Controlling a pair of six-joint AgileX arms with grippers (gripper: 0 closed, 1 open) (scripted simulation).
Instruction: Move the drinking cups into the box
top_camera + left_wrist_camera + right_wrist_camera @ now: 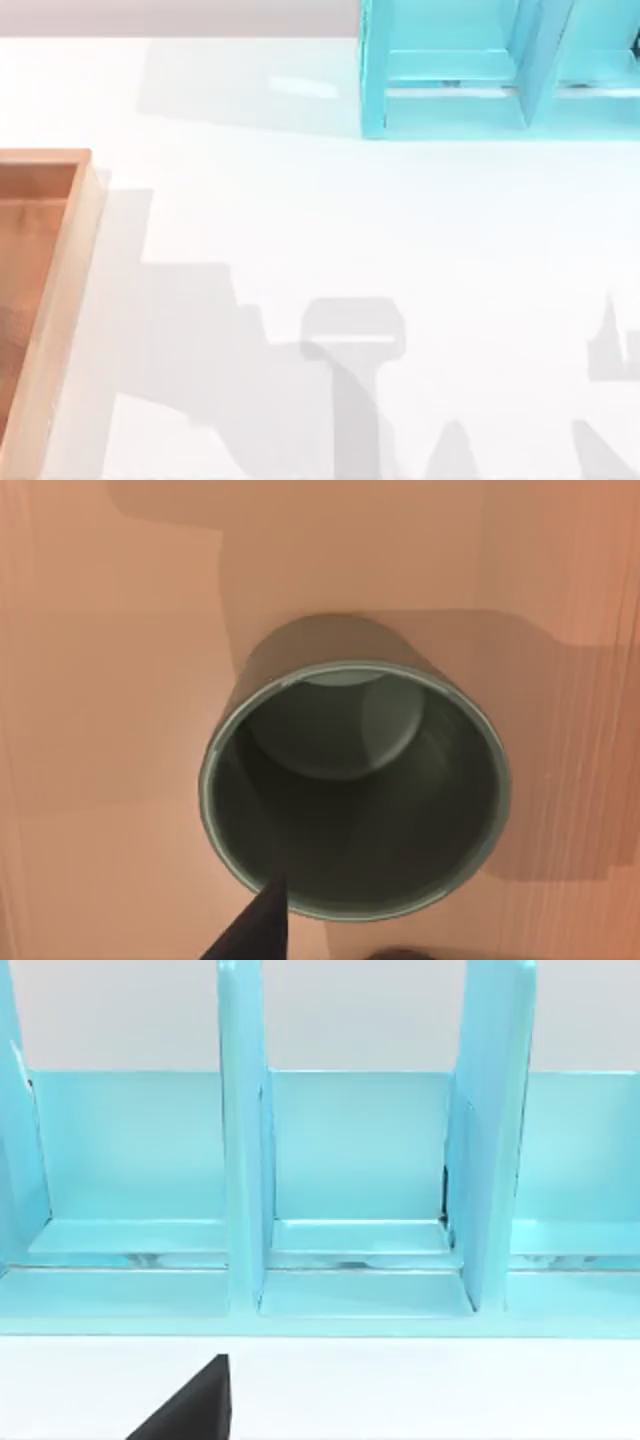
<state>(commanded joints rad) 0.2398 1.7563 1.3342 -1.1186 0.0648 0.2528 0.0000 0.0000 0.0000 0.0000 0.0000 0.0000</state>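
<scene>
Box [70, 260] sits at approx 9 o'clock on the white table [350, 220] in the top view, cut off by the pic's left edge; orange-brown floor, light raised rim, one corner showing toward 10 o'clock. Cyan shelf frame [450, 70] stands at approx 1 o'clock along the far edge, well apart from the box, w/ upright dividers between open bays. Grey shadows lie across the table from 5 to 7 o'clock and at 4 o'clock. Left wrist view looks straight down into the olive-grey cup [355, 790]: upright, mouth open, dark inside, resting on an orange-brown wood surface [100, 680] that matches the box floor, so the cup appears to be inside the box, though no rim wall shows beside it to confirm. One dark fingertip of the left gripper [255, 930] overlaps the cup's near rim; whether it touches, can't tell, and jaw state can't tell either. Right wrist view faces the shelf frame [350, 1160] head-on, three bays w/ two dividers, table in front. A dark finger of the right gripper [190, 1405] pokes in at the edge, near the shelf but apart from it; jaws' state can't tell. Copper-brown tumbler: can't place it.
</scene>
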